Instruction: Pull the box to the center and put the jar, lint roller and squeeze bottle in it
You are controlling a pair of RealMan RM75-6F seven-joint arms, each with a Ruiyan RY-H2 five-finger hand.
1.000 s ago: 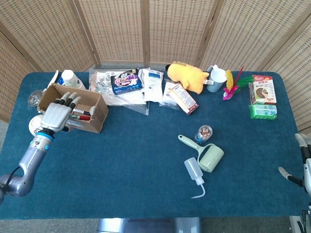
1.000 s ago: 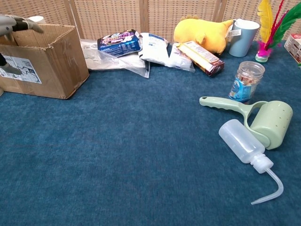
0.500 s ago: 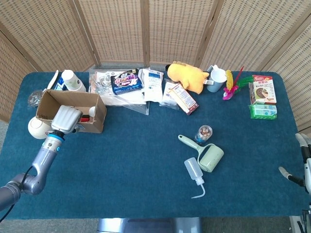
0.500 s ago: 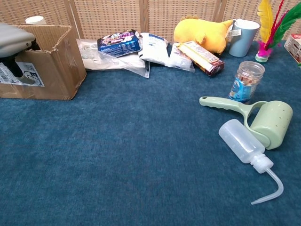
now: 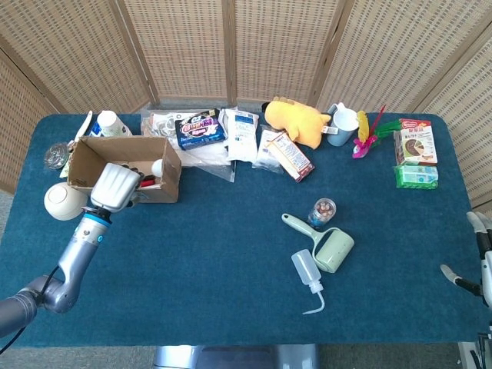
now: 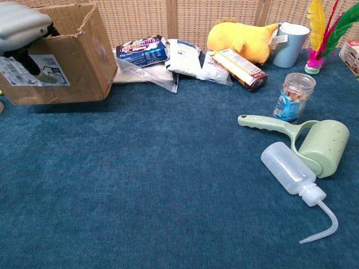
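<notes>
The open cardboard box [image 5: 157,183] stands at the table's left with small items inside; in the chest view the box [image 6: 78,61] looks tipped, with a shadow under its front edge. My left hand [image 5: 115,186] grips its near wall, fingers hooked over the rim, and shows as the grey left hand [image 6: 19,25] at the top left. Right of centre lie the small jar [image 5: 323,210], the green lint roller [image 5: 332,247] and the clear squeeze bottle [image 5: 306,270], close together. My right hand [image 5: 478,257] sits at the right edge, fingers apart and holding nothing.
Behind the box is a paper cup [image 5: 108,123], and at the box's left side a white round object [image 5: 60,201]. Along the back lie snack packets [image 5: 200,129], a yellow plush [image 5: 296,119], a mug [image 5: 344,123], a feather toy [image 5: 367,132] and cartons [image 5: 416,154].
My left hand has closed over the box's near wall and dragged the box rightward toward the centre, tipping it a little. The right hand has not moved.
</notes>
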